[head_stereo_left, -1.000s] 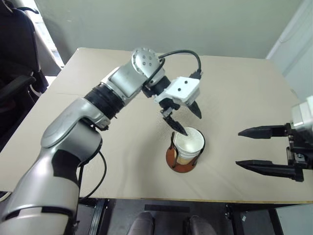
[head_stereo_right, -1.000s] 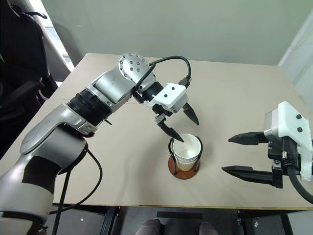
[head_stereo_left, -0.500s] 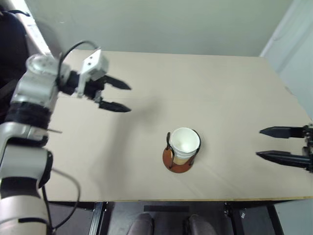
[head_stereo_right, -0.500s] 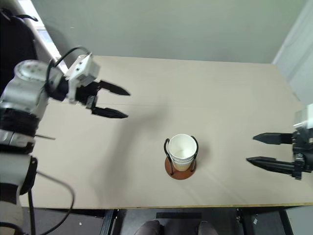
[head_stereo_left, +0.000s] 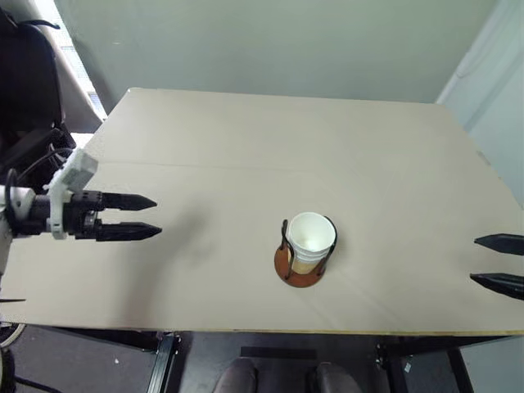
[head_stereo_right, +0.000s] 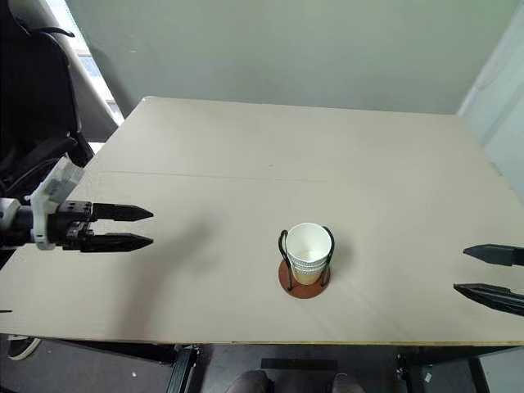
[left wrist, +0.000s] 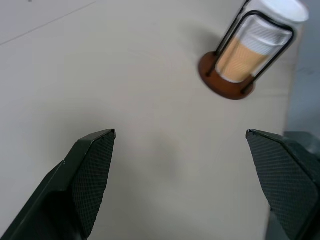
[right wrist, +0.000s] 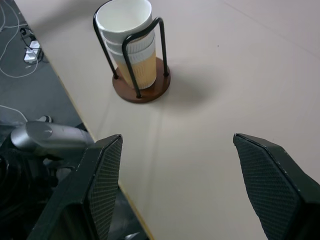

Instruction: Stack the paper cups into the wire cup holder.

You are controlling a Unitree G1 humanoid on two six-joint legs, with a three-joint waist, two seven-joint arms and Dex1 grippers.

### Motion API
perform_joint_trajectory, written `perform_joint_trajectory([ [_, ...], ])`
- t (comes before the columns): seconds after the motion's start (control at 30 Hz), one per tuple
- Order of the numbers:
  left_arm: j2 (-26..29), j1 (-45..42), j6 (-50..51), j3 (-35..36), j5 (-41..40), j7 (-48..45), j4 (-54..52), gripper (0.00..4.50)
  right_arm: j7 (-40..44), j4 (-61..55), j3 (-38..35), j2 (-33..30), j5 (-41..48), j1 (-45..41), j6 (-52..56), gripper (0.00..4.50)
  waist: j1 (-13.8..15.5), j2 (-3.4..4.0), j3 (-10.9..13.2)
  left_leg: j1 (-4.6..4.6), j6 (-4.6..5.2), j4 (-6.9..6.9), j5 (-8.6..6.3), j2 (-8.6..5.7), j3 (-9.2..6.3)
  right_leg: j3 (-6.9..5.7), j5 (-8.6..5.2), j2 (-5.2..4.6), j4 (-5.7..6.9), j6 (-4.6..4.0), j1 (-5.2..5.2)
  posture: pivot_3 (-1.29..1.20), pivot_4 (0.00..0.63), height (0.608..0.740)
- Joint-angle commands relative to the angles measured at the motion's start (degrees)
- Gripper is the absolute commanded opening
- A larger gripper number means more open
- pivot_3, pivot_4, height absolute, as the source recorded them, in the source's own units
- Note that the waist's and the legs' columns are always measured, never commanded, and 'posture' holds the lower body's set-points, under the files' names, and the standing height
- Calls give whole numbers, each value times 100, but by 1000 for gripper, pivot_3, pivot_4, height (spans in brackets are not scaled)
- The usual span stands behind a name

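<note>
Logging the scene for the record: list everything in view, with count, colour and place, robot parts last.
paper cups: a nested stack, three white rims visible in the right wrist view, tan-yellow sides, standing in the holder.
wire cup holder: one, reddish-brown disc base with black wire loops, near the table's front edge, about mid-width.
table: one, beige top.
chair: one, black, beyond the table's left edge.
cables: white, on the dark floor.
left tool: black fingers, open, over the table's left side.
right tool: black fingers, open, at the table's right edge.
</note>
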Motion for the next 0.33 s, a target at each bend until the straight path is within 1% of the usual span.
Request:
perform_joint_trajectory([
  [0.03, 29, 143, 123, 378, -132, 208, -397, 4475, -4, 166, 120, -247, -61, -195, -87, 3574, -14, -1, 1, 10, 0, -3, 0, 0, 2, 3, -2, 4, 2, -4, 6, 0, 150, 740],
  [0.1, -46, 217, 105, 412, -105, 334, -419, 4475, -55, 290, 293, -328, -134, -331, -147, 3574, -19, -2, 1, 30, -2, -8, -1, 3, 3, 6, -8, 16, 2, -14, 21, 0, 150, 740],
  [0.2, -213, 327, 58, 550, -110, 558, -373, 4475, -112, 462, 577, -380, -181, -599, -238, 3574, -36, 0, 1, 35, -4, -13, -2, 5, 1, 8, -10, 18, 4, -18, 20, 0, 150, 740],
  [0.33, -384, 618, 118, 742, -190, 740, -615, 4475, -102, 489, 837, -366, -192, -746, -259, 3574, -44, -1, 2, 31, -16, -21, -11, 14, -6, 7, -6, 27, 4, -10, 16, 0, 150, 740],
])
